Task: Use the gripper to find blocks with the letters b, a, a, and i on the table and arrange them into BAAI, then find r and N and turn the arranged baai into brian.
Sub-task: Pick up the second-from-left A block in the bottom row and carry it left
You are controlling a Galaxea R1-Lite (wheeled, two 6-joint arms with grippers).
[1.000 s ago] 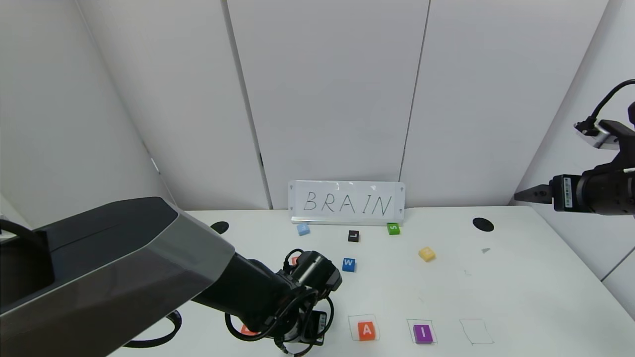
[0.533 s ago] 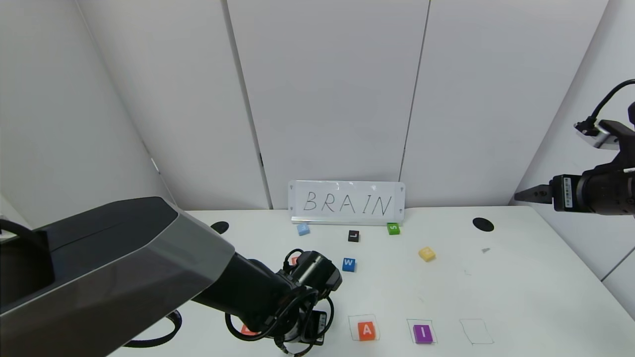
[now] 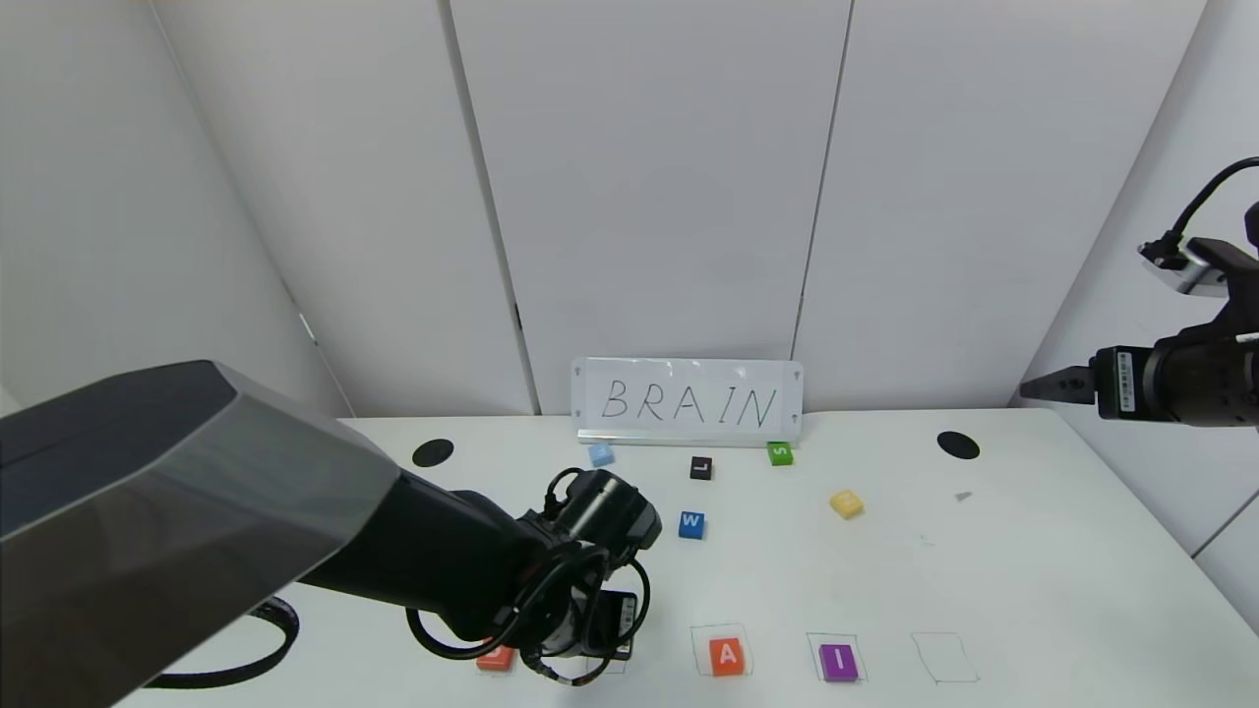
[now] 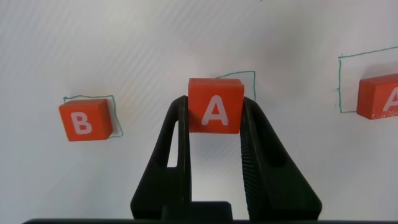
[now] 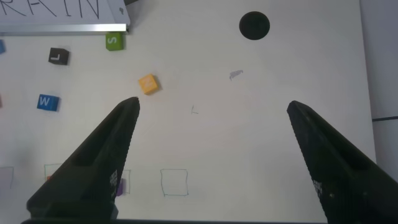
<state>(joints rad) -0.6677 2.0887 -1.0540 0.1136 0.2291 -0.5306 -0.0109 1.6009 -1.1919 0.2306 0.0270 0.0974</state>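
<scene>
My left gripper is shut on an orange A tile over a pencilled outline; I cannot tell if the tile touches the table. In the head view that gripper hides this tile. The orange B tile lies beside it, also in the head view. The other A tile and the purple I tile sit in their outlines. The pale-yellow N tile lies farther back. The R tile is hidden behind my left arm. My right gripper is open, high at the right.
An empty outline is right of the I tile. Blue W, black L, green S and light-blue tiles lie before the BRAIN sign. Two black holes are at the back.
My left arm has risen a little and shifted slightly to the left. The B tile now shows more fully, and the orange tile behind the wrist is now covered. The right arm has not moved.
</scene>
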